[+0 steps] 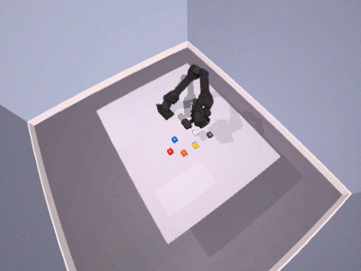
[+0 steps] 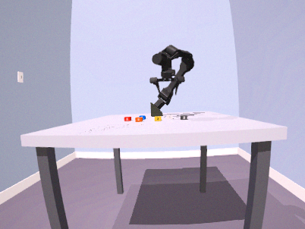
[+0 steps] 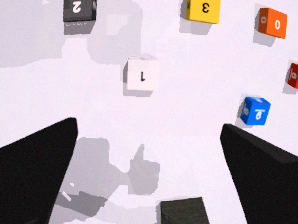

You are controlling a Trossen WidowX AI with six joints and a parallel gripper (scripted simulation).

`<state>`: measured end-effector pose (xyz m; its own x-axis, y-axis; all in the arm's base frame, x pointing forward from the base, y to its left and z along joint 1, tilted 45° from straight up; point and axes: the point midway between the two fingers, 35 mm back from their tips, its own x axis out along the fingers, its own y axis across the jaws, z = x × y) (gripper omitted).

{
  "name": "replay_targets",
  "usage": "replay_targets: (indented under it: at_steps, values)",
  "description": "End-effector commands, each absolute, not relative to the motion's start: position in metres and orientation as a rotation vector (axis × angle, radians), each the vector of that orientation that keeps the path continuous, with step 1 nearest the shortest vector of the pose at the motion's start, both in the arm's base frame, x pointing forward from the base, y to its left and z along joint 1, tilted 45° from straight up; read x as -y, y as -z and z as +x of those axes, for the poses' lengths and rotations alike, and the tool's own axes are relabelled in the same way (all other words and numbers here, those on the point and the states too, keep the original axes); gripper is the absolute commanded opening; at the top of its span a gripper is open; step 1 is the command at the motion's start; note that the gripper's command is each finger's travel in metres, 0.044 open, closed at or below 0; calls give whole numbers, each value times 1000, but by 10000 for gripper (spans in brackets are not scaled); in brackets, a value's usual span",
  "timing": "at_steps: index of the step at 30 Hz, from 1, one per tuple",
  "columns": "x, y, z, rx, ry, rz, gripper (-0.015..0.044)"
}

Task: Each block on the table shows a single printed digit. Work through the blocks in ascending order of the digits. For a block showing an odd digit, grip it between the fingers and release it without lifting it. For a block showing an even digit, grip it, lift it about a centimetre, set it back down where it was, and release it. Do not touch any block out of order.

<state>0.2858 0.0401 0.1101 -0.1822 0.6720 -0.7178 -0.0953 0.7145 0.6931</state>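
My gripper [image 2: 167,92] [image 3: 151,129] is open and empty, above the table. In the wrist view the white block [image 1: 195,133] [image 3: 142,74], showing 1, lies ahead of the fingertips, between their lines. The black block [image 1: 209,135] [image 2: 183,117] [image 3: 80,9] shows 2 and the yellow block [image 1: 195,145] [image 2: 158,118] [image 3: 204,10] shows 3. The orange block [image 1: 184,152] [image 2: 139,119] [image 3: 274,23] shows 0. The blue block [image 1: 174,139] [image 2: 142,117] [image 3: 256,111] bears a barred 6 or 9; the red block [image 1: 170,152] [image 2: 127,119] [image 3: 294,75], cut off in the wrist view, has an unclear digit.
The blocks stand apart on the white table [image 1: 135,135] [image 2: 227,133]. The arm's dark base [image 1: 165,112] [image 2: 155,111] [image 3: 185,211] stands behind them. The arm's shadow falls on the table around the white block.
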Motion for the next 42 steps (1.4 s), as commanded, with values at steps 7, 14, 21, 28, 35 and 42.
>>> replay_targets:
  at_steps: [7, 14, 21, 28, 35, 42]
  values:
    - [-98, -152, 347, -1611, -738, 479, 400]
    - [-110, -159, 355, -1610, -742, 481, 400]
    - [-110, -159, 355, -1610, -742, 481, 400]
    - [-110, -159, 355, -1610, -742, 481, 400]
    - [-53, -102, 374, -1610, -733, 474, 400]
    - [-15, -64, 377, -1610, -737, 476, 400]
